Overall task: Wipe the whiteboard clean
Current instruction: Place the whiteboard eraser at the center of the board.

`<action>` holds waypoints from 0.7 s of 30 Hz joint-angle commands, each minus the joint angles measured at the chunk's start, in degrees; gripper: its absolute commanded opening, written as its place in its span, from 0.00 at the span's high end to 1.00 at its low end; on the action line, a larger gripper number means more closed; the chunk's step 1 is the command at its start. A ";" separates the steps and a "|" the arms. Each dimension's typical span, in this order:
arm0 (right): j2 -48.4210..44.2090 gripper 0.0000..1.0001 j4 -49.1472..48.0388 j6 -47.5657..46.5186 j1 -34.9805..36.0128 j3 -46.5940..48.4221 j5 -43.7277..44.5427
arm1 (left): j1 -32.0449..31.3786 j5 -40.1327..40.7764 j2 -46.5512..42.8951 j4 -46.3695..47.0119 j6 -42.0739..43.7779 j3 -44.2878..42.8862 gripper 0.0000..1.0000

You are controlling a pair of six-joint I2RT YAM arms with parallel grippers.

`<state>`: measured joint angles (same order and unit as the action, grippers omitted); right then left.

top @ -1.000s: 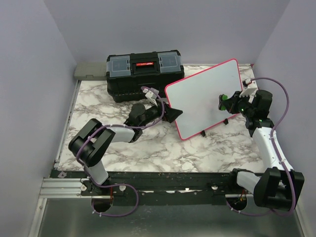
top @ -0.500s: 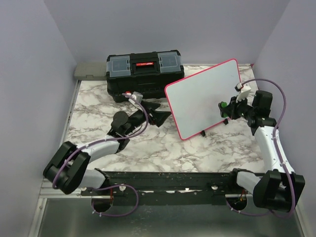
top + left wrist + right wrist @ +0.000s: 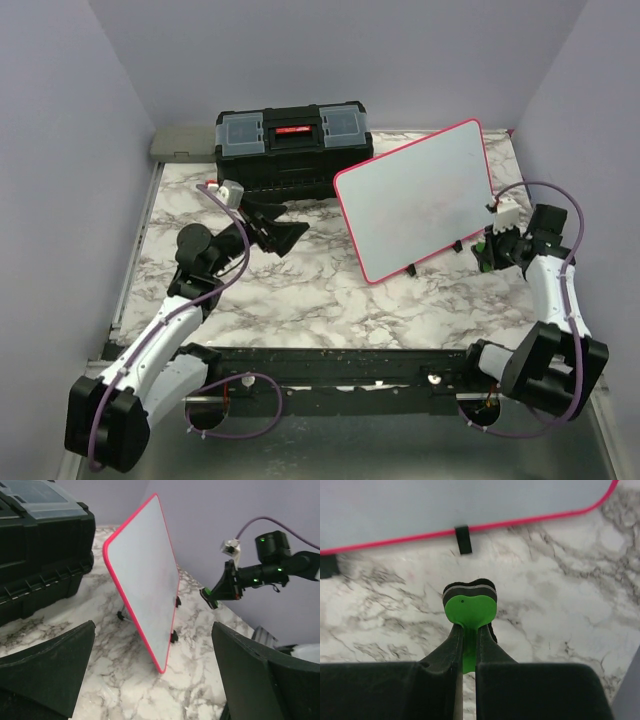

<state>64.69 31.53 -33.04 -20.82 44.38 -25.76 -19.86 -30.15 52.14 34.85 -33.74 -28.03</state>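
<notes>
Left side: the left end effector (image 3: 278,224) hangs over the desk (image 3: 300,290), just in front of the black toolbox (image 3: 290,150). Its two black wedge-shaped fingers (image 3: 47,667) are spread wide with nothing between them, and they face the board.

Desk surface: white marble pattern with grey veining, smooth and slightly glossy.

Far left corner: a flat grey-olive slab (image 3: 182,143) lies beside the toolbox. We cannot tell what it is.

Toolbox: boxy black plastic with ribbed sides, two translucent lid compartments and a red latch at the centre of the lid. It stands at the back of the desk.

Centre-right: the whiteboard (image 3: 420,195) stands on the right half of the desk, to the right of the toolbox. It is a flat rectangle with a thin pink-red rim and rounded corners, and it is propped tilted on small black feet (image 3: 464,539). Its face is pale and matte.

Right side: the right end effector (image 3: 466,632) is pressed together on a green eraser (image 3: 469,609). This is a heart-shaped plastic tab with thin grey and black layers at its tip, pinched by its narrow stem. The eraser sits near the board's lower right corner, just below the rim and apart from it, over bare marble.
</notes>
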 commanded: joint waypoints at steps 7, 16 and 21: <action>7.94 0.98 4.53 -8.96 -7.20 -2.25 4.88 | 1.75 -6.09 -12.49 -41.13 10.16 -17.19 0.01; 14.18 0.85 1.94 -9.04 -7.15 -3.10 4.91 | 1.49 1.08 -22.14 -50.06 20.07 -13.33 0.01; 14.23 0.40 4.04 -7.71 -7.24 -0.97 3.50 | 1.51 3.29 -22.80 -51.90 22.17 -10.30 0.01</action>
<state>79.46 34.22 -41.10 -27.81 41.71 -21.71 -18.44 -30.96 29.36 -12.71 -15.42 -40.32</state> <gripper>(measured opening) 0.511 0.987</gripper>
